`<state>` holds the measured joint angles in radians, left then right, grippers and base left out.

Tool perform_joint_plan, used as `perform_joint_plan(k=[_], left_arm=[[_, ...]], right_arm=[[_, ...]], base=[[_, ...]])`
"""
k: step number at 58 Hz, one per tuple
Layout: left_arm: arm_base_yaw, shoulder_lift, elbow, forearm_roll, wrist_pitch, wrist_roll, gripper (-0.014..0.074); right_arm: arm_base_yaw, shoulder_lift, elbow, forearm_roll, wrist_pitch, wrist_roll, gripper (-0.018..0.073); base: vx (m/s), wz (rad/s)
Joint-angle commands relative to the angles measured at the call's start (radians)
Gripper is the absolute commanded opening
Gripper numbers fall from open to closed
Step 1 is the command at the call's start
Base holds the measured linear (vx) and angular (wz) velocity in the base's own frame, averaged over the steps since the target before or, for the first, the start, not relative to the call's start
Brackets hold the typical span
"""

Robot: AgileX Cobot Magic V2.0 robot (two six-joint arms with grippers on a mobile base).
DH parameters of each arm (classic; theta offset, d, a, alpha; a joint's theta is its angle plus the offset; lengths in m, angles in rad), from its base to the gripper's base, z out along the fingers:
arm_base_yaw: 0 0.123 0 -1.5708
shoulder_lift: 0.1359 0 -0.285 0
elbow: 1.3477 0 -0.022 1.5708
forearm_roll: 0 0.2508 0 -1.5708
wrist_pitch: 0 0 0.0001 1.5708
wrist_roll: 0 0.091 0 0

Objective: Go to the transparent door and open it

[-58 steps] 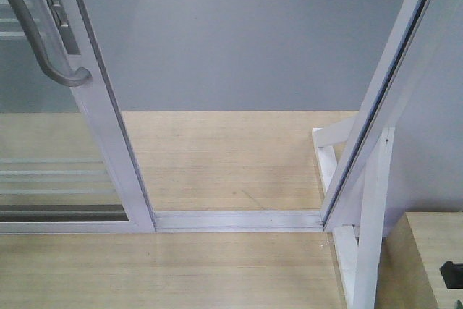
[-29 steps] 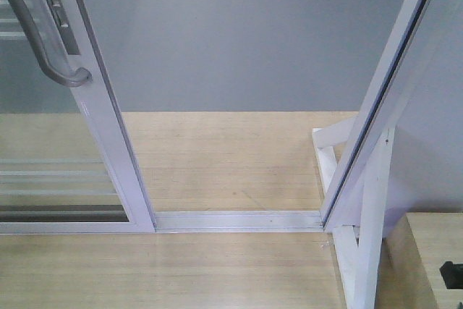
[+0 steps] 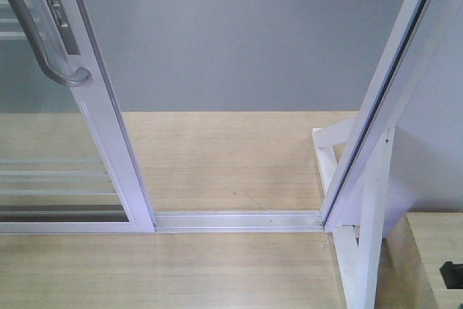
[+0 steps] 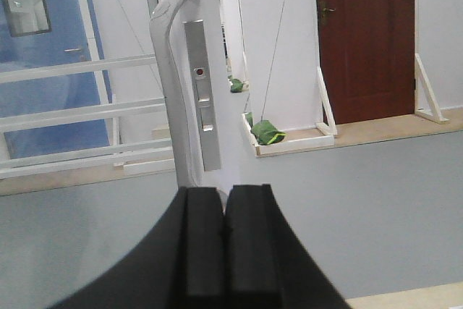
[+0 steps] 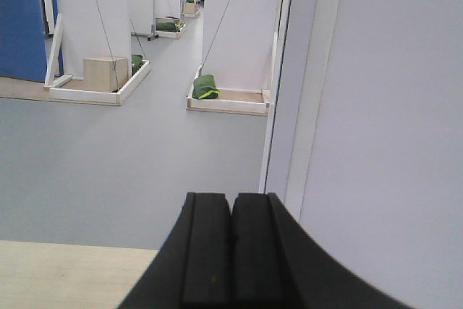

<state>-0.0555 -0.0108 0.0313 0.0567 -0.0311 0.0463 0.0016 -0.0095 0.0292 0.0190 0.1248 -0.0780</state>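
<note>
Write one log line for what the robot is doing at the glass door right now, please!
stage: door open | transparent door: slid left, doorway clear | handle: untouched | left gripper: shut, empty, facing handle | right gripper: shut, empty

Grey floor (image 3: pixel 246 41), wood platform (image 3: pixel 224 157), brown door (image 4: pixel 365 37) in bkgd

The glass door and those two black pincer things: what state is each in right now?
Transparent door: slid aside to the left, leaving a gap to the frame on the right.
Grey pull handle: free, nothing gripping it.
Floor track: bare across the open gap.
Left tool: shut, empty, just in front of the handle.
Right tool: shut, empty, touching nothing.
</note>
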Motion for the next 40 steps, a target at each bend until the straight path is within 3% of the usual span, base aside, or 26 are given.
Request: perform_joint_plan(k=[1,40], left_arm=[[-0.005,-0.002,0.014,-0.01,-0.085,-0.009,-0.0008],[-0.005,-0.002,0.014,-0.01,-0.084,-0.009,-0.0006]], right_arm=[[-0.002,-0.017,0.004,-0.006,-0.08,-0.007,-0.0006],[-0.002,-0.017,0.004,-0.006,-0.08,-0.007,-0.0006]], base=[[0.0,0.0],[0.0,0.0]])
